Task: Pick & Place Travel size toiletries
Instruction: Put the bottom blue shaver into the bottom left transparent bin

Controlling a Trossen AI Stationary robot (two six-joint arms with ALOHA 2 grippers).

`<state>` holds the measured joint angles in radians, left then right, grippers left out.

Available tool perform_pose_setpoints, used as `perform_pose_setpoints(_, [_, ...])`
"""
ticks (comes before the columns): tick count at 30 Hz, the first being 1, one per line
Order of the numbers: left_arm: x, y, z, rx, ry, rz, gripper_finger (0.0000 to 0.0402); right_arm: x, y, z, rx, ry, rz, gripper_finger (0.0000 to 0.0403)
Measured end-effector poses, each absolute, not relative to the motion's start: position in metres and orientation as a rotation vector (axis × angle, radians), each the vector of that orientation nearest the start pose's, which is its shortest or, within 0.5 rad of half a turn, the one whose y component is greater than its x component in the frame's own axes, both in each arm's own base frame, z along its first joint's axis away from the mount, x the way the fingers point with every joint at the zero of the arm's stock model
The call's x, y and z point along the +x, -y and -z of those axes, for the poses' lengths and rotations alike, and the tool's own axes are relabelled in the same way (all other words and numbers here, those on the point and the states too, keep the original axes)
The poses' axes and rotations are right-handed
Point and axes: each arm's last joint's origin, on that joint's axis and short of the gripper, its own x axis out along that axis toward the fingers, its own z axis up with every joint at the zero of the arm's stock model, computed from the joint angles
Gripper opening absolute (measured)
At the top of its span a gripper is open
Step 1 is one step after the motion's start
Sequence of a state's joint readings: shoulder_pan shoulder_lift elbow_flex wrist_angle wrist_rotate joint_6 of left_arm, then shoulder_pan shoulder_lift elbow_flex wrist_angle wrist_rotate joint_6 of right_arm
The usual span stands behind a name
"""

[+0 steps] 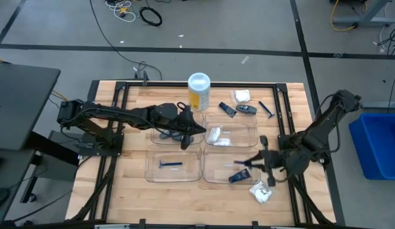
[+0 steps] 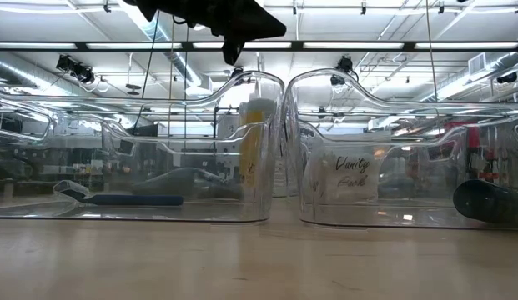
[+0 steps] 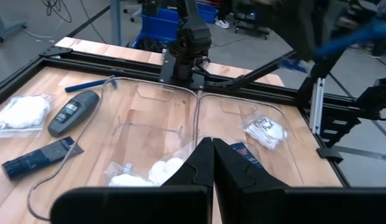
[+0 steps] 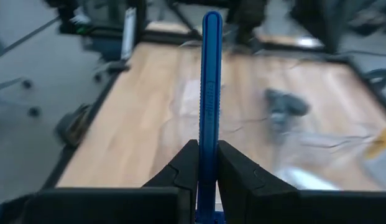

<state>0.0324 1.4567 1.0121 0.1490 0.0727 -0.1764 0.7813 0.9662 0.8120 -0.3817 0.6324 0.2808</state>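
Your right gripper has its fingers clamped on a blue razor, the handle sticking straight out between them. From above, that gripper hangs over the tray diagonally opposite the yellow canister, where a dark blue tube already lies.

Your left gripper is fully closed with nothing in it, sitting over the middle of the four trays, a little out from the canister. The tray right beside the canister holds grey devices, and the one to its right holds white packets. Another blue razor lies in the tray next to the tube's.

Loose stuff off to the canister's side: a dark tube, a grey stick, a white packet and a razor. One more packet sits just outside the tube's tray.
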Motion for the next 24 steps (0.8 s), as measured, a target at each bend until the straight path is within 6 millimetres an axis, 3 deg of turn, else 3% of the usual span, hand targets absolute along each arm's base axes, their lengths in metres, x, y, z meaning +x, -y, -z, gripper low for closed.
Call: perform_pose_setpoints(24, [0.332, -0.009, -0.298, -0.177, -0.184, 0.025, 0.0003, 0.190, -0.056, -0.304, -0.179, -0.397, 0.266, 0.0043])
